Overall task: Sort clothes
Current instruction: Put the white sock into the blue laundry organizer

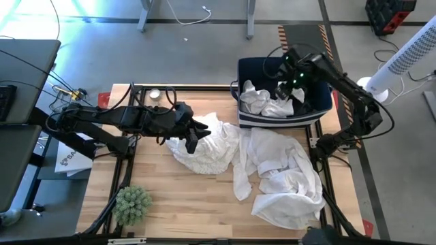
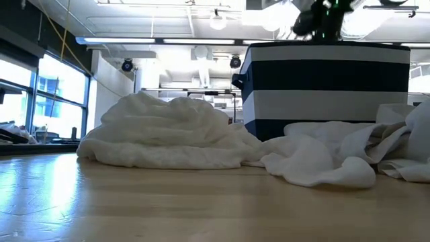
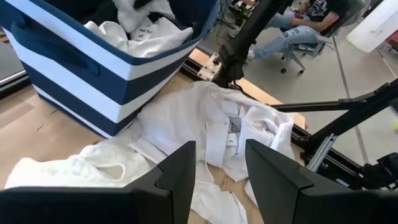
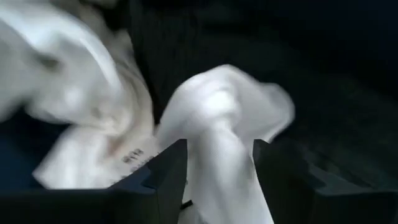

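Figure: sorting of soft white fabric garments on a pale wooden bench (image 1: 204, 197). One crumpled white garment (image 1: 204, 144) lies near the bench's middle; a larger spread white garment (image 1: 283, 173) lies toward the right edge, just before the navy-and-white striped fabric bin (image 1: 283, 117) at the far right corner. More white garments (image 1: 266, 102) are heaped inside the bin. A green spiky plant (image 1: 131, 204) stands at the near left corner.

The right pincer (image 4: 214, 168) hangs inside the bin, jaws parted, with a fold of white cloth (image 4: 230, 106) lying between them; whether it is gripped cannot be told. The left pincer (image 3: 217, 168) hovers over the middle garment, jaws apart and empty.

Handling, as judged: the cloth is light, limp and drapes freely, so it should be pinched at a raised fold or bunched ridge, not a flat sheet; trailing sleeves may drag neighbouring pieces.

The right wrist view alone shows the cloth between the jaws; the low view shows only the heaps' height and the bin's outer wall.
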`<control>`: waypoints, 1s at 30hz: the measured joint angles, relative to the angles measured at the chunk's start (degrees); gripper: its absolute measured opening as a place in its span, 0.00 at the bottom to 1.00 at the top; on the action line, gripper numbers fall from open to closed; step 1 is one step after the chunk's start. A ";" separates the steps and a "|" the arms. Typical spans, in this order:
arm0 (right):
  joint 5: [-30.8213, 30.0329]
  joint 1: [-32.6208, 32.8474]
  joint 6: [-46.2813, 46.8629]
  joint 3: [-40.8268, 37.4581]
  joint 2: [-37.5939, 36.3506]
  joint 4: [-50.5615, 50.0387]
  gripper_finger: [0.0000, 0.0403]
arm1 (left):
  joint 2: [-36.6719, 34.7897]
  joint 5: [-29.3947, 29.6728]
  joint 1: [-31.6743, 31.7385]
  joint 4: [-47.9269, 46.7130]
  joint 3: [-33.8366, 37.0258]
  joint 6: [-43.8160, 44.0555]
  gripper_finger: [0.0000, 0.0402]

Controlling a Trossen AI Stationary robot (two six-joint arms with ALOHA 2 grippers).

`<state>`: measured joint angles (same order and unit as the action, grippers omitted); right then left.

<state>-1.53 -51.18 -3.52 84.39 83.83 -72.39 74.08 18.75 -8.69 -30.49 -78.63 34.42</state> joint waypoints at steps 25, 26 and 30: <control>22.76 54.11 22.25 -13.85 -17.83 28.69 0.46 | 0.00 1.88 0.04 -3.25 0.00 -11.47 0.34; 22.71 56.24 21.02 -16.25 -17.53 31.33 0.46 | 0.00 1.46 0.04 -4.09 0.00 -11.11 0.34; 15.91 61.48 17.17 -22.13 -14.27 35.41 0.46 | 0.00 -1.44 0.04 -7.33 0.00 -10.52 0.34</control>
<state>14.38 10.30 13.65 62.26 69.56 -36.98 74.08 17.31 -8.64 -37.82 -78.63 23.90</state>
